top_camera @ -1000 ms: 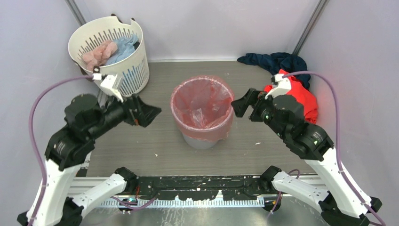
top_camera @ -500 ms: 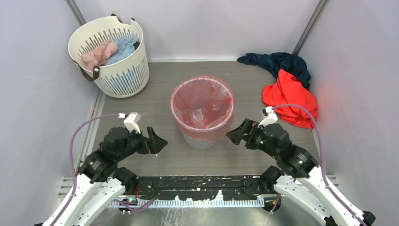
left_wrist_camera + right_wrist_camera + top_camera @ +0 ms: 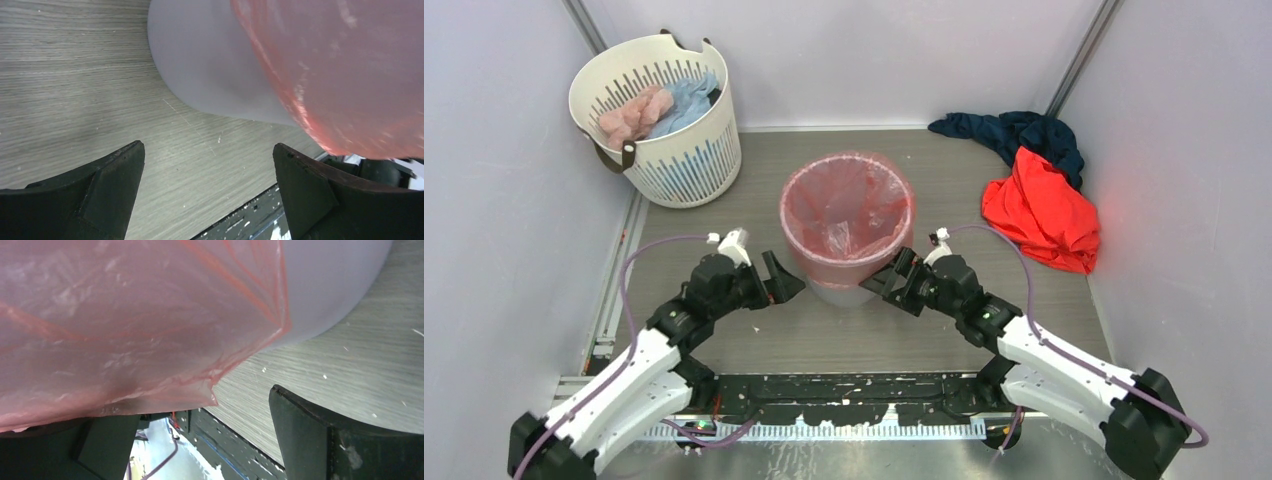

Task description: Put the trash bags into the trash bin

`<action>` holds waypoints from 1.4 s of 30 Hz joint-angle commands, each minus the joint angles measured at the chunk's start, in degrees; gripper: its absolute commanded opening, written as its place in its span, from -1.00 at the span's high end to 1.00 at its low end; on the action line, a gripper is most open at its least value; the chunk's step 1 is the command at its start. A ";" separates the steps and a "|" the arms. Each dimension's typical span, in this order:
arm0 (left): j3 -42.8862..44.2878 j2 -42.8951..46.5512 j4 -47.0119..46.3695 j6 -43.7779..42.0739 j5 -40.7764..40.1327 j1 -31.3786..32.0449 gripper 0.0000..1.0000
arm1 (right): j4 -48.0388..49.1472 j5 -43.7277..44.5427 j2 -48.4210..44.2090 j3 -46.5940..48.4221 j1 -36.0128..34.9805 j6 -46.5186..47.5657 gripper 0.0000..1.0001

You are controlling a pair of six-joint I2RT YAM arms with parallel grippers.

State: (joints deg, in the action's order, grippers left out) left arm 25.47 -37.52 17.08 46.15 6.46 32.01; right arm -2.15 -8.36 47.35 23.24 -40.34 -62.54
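The translucent red-pink trash bag (image 3: 849, 215) lines the light grey trash bin (image 3: 844, 295), its edge folded over the rim. My left gripper (image 3: 786, 282) is open, low beside the bin's left side. My right gripper (image 3: 879, 283) is open, low beside the bin's right side. In the left wrist view the bin's wall (image 3: 210, 60) and the bag's overhang (image 3: 345, 70) fill the top right, ahead of the fingers. In the right wrist view the bag's hanging edge (image 3: 130, 325) reaches down over the left finger, and the bin wall (image 3: 330, 280) shows at top right.
A white slotted laundry basket (image 3: 686, 165) with pink and blue cloth stands at the back left. A red-orange garment (image 3: 1044, 210) and a dark blue one (image 3: 1014, 132) lie at the back right. Grey walls close in both sides.
Both arms have come down and inward from beside the bin's rim to low beside its base. The bin has shifted slightly left. Both grippers stayed open.
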 commanded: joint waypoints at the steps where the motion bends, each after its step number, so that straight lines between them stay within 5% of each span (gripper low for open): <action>1: 1.45 -8.42 -14.59 1.16 -1.30 0.07 -0.99 | 17.12 1.93 3.65 -0.66 -0.13 -3.41 -1.00; 16: 13.83 -28.11 -21.38 -5.01 -1.83 -4.42 -0.99 | 14.29 8.18 18.54 12.48 0.44 4.51 -1.00; 23: 14.06 -23.45 -15.90 -6.38 -0.32 -8.97 -0.99 | 6.48 11.08 20.15 16.65 1.94 6.36 -1.00; 29: 15.80 -8.76 4.01 -11.44 -6.91 -9.82 -0.99 | -16.43 19.72 9.12 17.56 2.01 11.61 -1.00; 33: 16.61 -1.55 13.79 -13.30 -17.05 -9.85 -0.99 | -23.47 32.11 -3.05 12.75 1.98 19.82 -1.00; 42: 4.75 3.13 1.92 -18.86 -26.64 -9.95 -0.99 | -11.69 54.94 -33.87 -1.15 2.00 37.93 -1.00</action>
State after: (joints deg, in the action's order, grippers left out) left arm 35.51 -32.86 24.84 32.51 -12.25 22.37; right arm -20.64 30.98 19.49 26.24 -38.44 -36.51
